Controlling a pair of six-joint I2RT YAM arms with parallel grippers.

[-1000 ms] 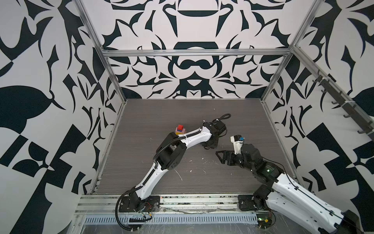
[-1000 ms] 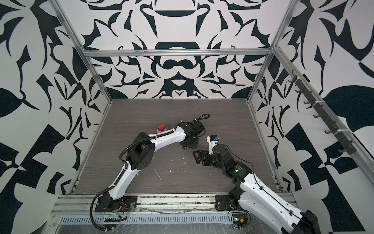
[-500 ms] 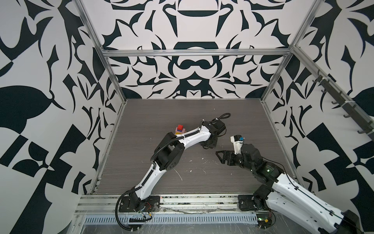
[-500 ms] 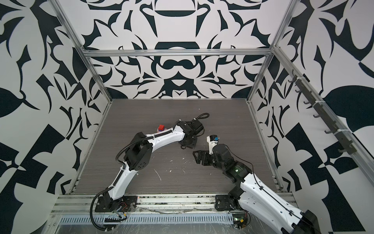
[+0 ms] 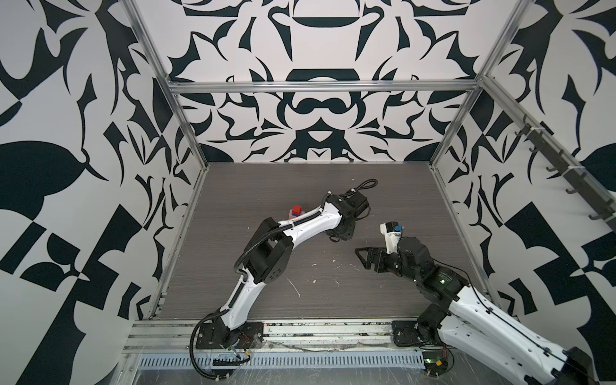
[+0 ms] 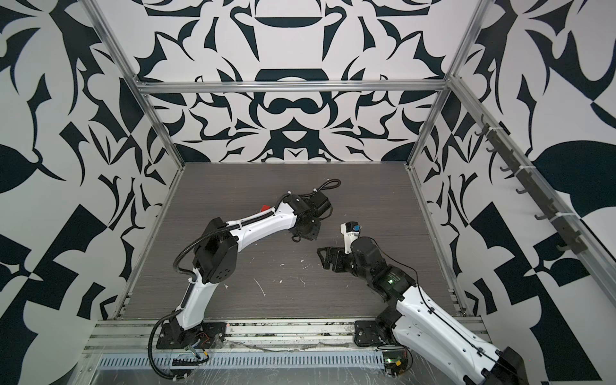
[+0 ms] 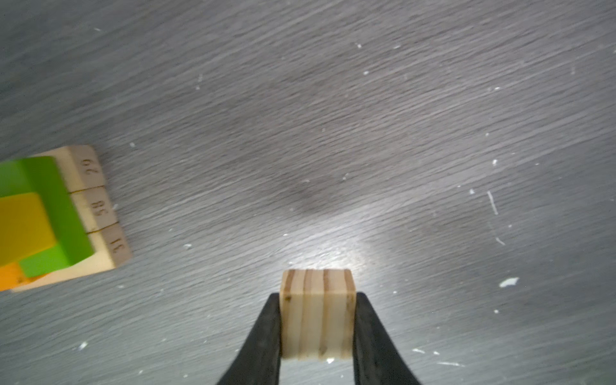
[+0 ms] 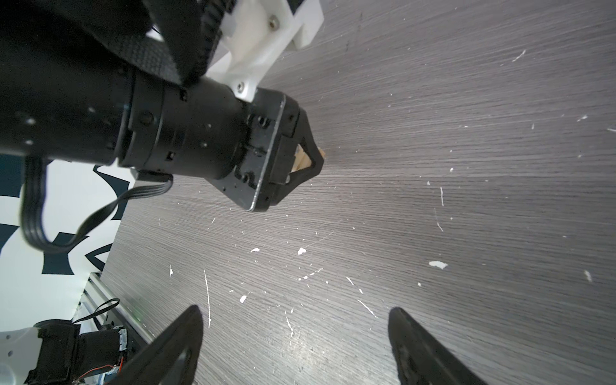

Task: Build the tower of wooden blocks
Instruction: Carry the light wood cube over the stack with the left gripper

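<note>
My left tool (image 7: 318, 297) is clamped tight on a tan plywood cube (image 7: 316, 320) over the counter (image 7: 333, 133); the tower (image 7: 43, 216) stands apart, off to that tool's side, its top block (image 5: 296, 210) seemingly red behind my left arm (image 5: 313, 224). My right tool (image 8: 296, 310) gapes wide, holding nothing

Striped tan cube (image 7: 316, 316) clamped in the left gripper (image 7: 318, 296), dark fingers (image 7: 263, 333) pressed to its sides, grey grained table (image 7: 333, 133) flecked white, tower (image 7: 50, 216) well apart and cropped by the frame, tan planks (image 7: 96, 210) stamped 29, 58, 31 laid side by side, green block (image 7: 56, 200) and orange block (image 7: 8, 276) set on them, yellow block (image 7: 23, 223) stacked above.
</note>
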